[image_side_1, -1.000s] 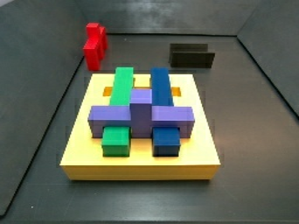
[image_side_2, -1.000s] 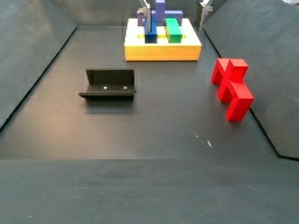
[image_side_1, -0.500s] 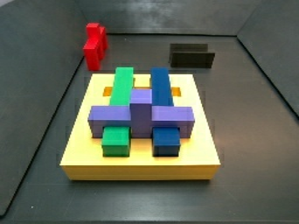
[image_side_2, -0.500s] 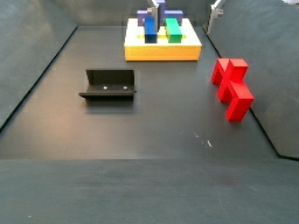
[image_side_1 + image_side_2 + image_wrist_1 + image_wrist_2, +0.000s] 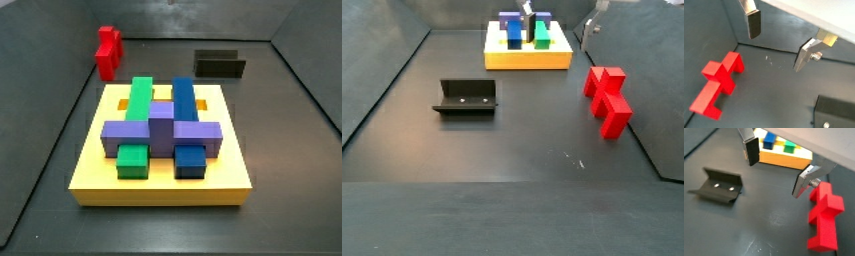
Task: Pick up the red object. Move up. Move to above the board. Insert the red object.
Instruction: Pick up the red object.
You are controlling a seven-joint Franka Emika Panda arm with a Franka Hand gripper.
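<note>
Claw [image 5: 775,169] agape, arm partly in frame

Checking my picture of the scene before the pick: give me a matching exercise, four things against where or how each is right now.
Things:
1. red object
2. board
3. fixture
4. gripper

States:
A. bears green, blue and purple blocks
B. open, nothing between its fingers, above the floor
C. lies on the floor near the side wall, not gripped
D. dark bracket standing on the floor, apart from the board

Pairs: 1-C, 2-A, 3-D, 4-B
</note>
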